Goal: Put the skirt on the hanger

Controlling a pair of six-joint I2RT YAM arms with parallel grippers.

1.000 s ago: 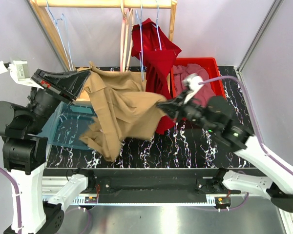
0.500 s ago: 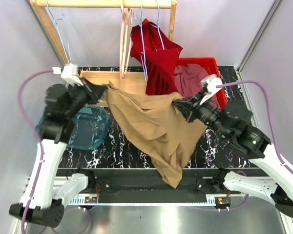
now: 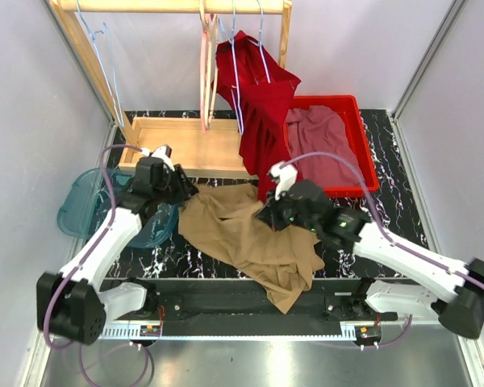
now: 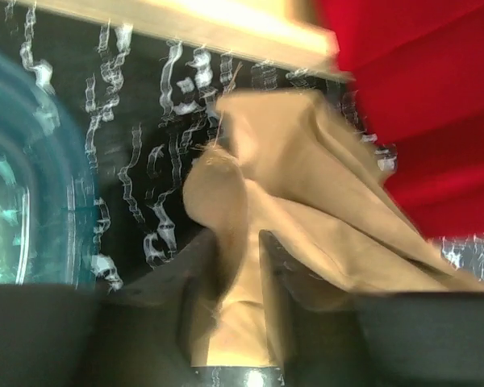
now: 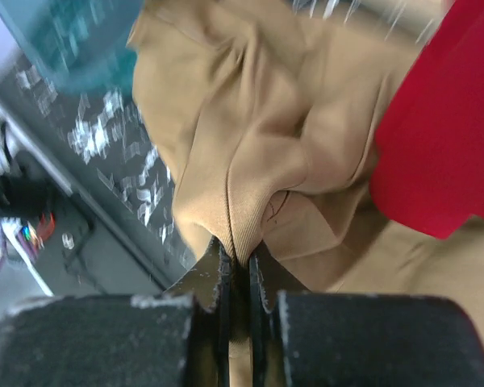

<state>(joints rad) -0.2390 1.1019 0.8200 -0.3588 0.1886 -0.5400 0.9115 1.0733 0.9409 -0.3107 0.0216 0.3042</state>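
The tan skirt (image 3: 250,238) lies crumpled on the black marbled table, its lower end hanging over the front edge. My left gripper (image 3: 184,192) is opening at the skirt's upper left edge; the left wrist view shows the skirt (image 4: 306,201) bunched between the fingers. My right gripper (image 3: 272,216) is shut on a fold of the skirt (image 5: 250,137) near its right side. Empty wire hangers (image 3: 234,72) hang from the wooden rail (image 3: 169,6) at the back.
A dark red garment (image 3: 254,97) hangs on a hanger at the rail. A red bin (image 3: 356,129) with a mauve cloth stands at the back right. A teal glass dish (image 3: 85,205) lies at the left. The rack's wooden base (image 3: 189,145) is behind the skirt.
Both arms have come down from holding the skirt spread high. The skirt now lies bunched on the table, with both grippers low and closer together.
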